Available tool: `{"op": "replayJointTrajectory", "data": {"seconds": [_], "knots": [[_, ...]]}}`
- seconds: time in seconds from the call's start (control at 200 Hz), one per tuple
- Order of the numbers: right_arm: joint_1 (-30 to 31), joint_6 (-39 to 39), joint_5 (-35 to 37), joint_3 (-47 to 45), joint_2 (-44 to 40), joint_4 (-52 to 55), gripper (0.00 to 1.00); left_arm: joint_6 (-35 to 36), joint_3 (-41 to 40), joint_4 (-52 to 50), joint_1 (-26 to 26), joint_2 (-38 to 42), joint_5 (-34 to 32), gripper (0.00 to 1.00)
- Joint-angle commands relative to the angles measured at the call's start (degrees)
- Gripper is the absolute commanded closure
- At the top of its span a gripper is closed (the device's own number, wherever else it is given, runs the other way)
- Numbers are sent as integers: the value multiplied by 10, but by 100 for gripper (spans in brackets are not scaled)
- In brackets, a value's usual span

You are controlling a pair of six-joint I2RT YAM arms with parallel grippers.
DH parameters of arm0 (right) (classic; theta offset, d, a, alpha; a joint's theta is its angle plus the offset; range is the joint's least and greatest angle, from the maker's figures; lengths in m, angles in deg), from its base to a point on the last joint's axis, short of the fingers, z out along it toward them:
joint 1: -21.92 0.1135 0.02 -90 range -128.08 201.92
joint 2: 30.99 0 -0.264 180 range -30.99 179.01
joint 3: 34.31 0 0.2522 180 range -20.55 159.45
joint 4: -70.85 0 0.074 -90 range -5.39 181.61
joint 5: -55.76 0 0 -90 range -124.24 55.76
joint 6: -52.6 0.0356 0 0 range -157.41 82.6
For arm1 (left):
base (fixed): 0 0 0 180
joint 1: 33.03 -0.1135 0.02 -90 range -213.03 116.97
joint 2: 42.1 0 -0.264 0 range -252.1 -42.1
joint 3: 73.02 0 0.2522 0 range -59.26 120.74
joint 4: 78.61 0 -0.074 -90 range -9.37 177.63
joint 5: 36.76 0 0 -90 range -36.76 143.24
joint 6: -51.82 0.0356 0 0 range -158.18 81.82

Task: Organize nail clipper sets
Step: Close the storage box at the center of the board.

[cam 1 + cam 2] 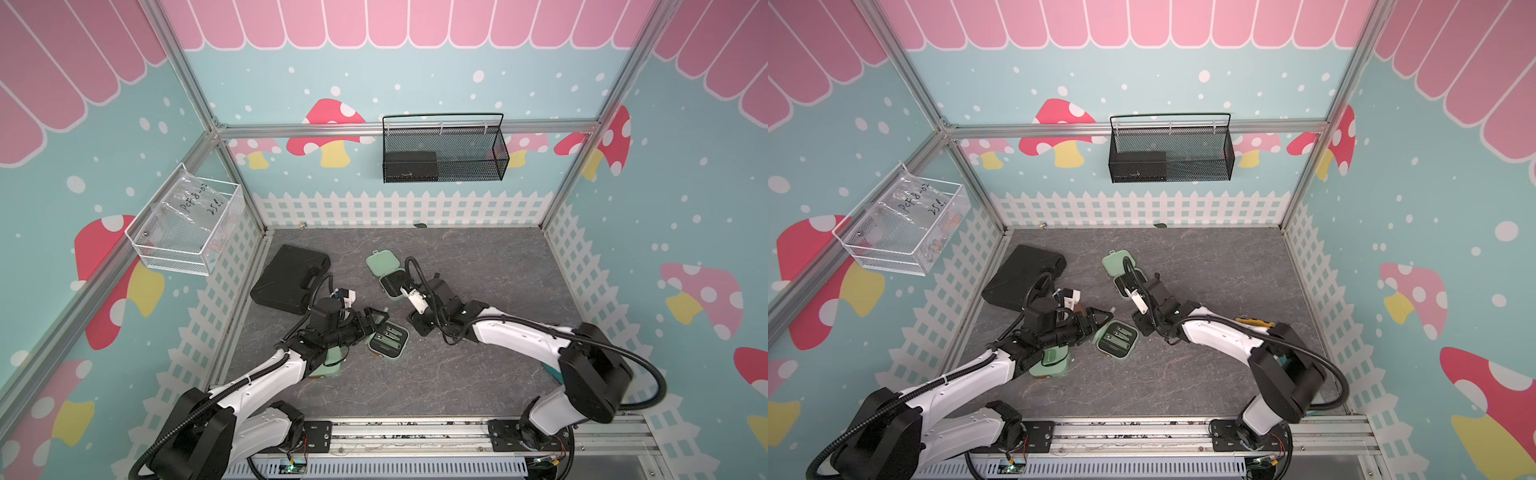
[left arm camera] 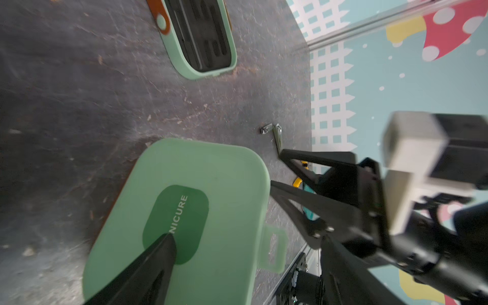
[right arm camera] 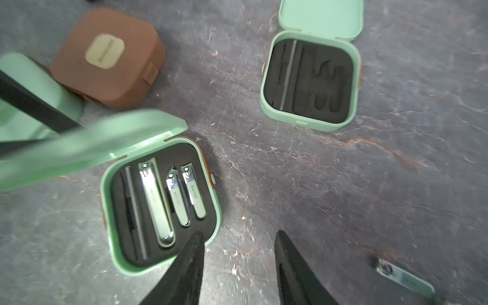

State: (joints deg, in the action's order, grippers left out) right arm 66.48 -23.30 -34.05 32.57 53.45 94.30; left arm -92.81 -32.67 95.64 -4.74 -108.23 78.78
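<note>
While leaving tools (image 3: 155, 200) reachable, left hand (image 1: 1104, 319): standing apart, seemingly propping lid (image 3: 100, 142) of filled case (image 3: 126, 266).
Right hand (image 3: 239, 236): hanging apart, empty, beside filled case.
Loose clipper (image 3: 404, 280): lying near right hand.

A closed mint case (image 1: 1054, 365) is half hidden by the left arm (image 1: 967, 374) in a top view, and a loose clipper (image 3: 405, 280) is blurred and cropped.

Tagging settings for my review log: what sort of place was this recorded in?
Probably a robotics lab test booth, not a home: aluminium frame posts, printed mushroom-and-fence wall panels, and two robot arms mounted on a rail.
</note>
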Motion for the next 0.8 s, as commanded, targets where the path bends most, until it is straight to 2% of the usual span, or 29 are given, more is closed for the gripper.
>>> {"op": "replayJointTrajectory", "data": {"seconds": [0.0, 0.18, 0.385, 0.63, 0.796], "knots": [[-3, 120, -14, -55, -57, -23, 50, 14, 21, 15, 38, -34, 4, 12], [-10, 224, -74, -111, -100, -70, 46, 5, 21, 50, 70, -122, -6, 12], [-9, 289, -136, -132, -32, -148, 49, -14, 17, 86, 70, -175, -33, 11], [-10, 305, -161, -108, 61, -190, 58, 16, 43, -1, 70, -172, -68, 11], [-10, 316, -176, -113, 100, -210, 61, 44, 64, -90, 70, -150, -123, 12]]}}
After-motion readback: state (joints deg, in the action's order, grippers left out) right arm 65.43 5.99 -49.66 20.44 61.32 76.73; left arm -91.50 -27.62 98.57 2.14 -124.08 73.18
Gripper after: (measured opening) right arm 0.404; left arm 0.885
